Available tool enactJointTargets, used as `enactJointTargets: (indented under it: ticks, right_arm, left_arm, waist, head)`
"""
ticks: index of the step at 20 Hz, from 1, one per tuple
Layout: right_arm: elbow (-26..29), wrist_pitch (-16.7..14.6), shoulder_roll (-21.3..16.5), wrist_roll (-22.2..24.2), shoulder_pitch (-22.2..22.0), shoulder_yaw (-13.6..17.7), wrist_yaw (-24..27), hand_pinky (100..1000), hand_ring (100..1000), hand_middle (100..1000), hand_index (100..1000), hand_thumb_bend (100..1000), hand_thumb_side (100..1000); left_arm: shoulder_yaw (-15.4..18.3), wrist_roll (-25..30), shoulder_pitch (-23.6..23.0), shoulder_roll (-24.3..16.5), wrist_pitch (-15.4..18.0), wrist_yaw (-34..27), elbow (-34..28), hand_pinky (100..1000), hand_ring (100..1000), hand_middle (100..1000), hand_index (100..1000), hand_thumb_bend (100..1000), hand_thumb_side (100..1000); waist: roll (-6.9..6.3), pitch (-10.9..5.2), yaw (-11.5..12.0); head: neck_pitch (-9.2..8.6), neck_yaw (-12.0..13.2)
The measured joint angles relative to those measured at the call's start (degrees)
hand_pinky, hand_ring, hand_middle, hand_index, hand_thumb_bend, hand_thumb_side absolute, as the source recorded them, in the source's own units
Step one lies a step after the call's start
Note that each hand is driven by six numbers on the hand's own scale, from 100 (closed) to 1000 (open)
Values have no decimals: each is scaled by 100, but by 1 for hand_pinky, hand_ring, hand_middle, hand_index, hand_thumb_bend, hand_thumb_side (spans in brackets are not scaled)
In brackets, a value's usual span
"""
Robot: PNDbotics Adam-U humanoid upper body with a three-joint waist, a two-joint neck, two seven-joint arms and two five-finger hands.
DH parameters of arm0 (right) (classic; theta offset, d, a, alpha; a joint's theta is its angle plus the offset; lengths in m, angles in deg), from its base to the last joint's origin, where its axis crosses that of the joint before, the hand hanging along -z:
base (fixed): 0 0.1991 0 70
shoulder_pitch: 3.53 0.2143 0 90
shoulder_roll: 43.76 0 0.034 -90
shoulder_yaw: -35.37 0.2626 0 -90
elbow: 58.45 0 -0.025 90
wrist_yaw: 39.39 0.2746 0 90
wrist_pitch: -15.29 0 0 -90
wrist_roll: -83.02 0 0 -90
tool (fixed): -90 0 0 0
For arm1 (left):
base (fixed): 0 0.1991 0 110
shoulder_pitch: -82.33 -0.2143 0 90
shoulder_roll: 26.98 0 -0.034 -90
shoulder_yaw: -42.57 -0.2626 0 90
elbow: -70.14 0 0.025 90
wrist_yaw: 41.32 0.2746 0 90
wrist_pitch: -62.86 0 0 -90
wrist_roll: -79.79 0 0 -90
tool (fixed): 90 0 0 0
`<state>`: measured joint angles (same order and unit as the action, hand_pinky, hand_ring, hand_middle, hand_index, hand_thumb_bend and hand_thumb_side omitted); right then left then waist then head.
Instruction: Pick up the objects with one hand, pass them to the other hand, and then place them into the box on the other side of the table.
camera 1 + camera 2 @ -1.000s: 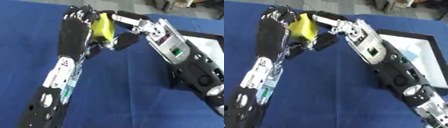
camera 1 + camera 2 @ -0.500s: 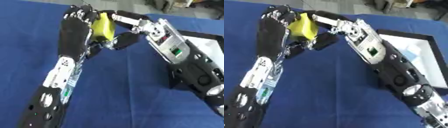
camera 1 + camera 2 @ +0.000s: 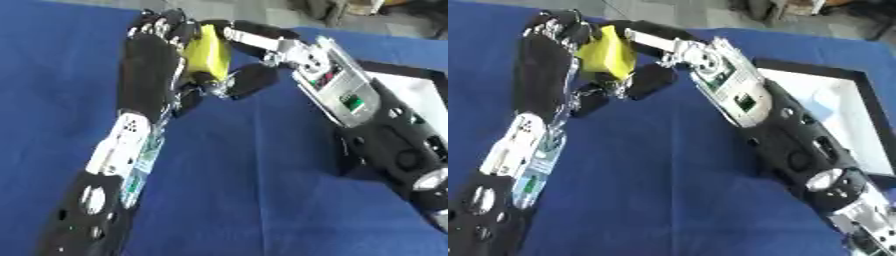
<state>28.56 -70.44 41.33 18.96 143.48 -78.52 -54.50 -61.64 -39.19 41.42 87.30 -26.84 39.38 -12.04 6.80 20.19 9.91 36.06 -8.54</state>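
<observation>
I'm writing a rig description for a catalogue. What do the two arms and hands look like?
Both arms are mostly black. The left forearm carries a white panel with a greenish strip alongside it and round holes nearer the elbow. The right forearm has a silver-grey cover with a small green mark and silver joints. The left hand and right hand are black with silver finger parts.

yellow object [image 3: 208, 52] between left hand [image 3: 157, 55] and right hand [image 3: 249, 60], fingers of both around it, above blue table [image 3: 254, 190]
</observation>
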Motion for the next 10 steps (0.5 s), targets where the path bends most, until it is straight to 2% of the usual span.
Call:
enactJointTargets:
  ticks: [6, 9, 10]
  right_arm:
    - [-14, -4, -1, -5, 0, 0, 0, 1000, 1000, 1000, 1000, 100, 377]
    - [-14, -12, -3, -18, 0, 0, -1, 1000, 1000, 1000, 1000, 100, 371]
    - [-14, -14, -4, -23, -1, 1, -1, 1000, 1000, 1000, 1000, 100, 371]
  left_arm:
    - [-1, 14, 0, 4, 18, 20, 0, 606, 397, 134, 144, 666, 100]
    - [-1, 14, 0, 4, 20, 41, 0, 626, 421, 176, 186, 534, 100]
    - [-1, 14, 0, 4, 20, 61, 0, 626, 421, 176, 186, 534, 100]
  waist:
    - [6, 3, 7]
    - [10, 3, 27]
    - [11, 3, 32]
  head:
    - [-40, -11]
    - [-45, -22]
    - [-45, -26]
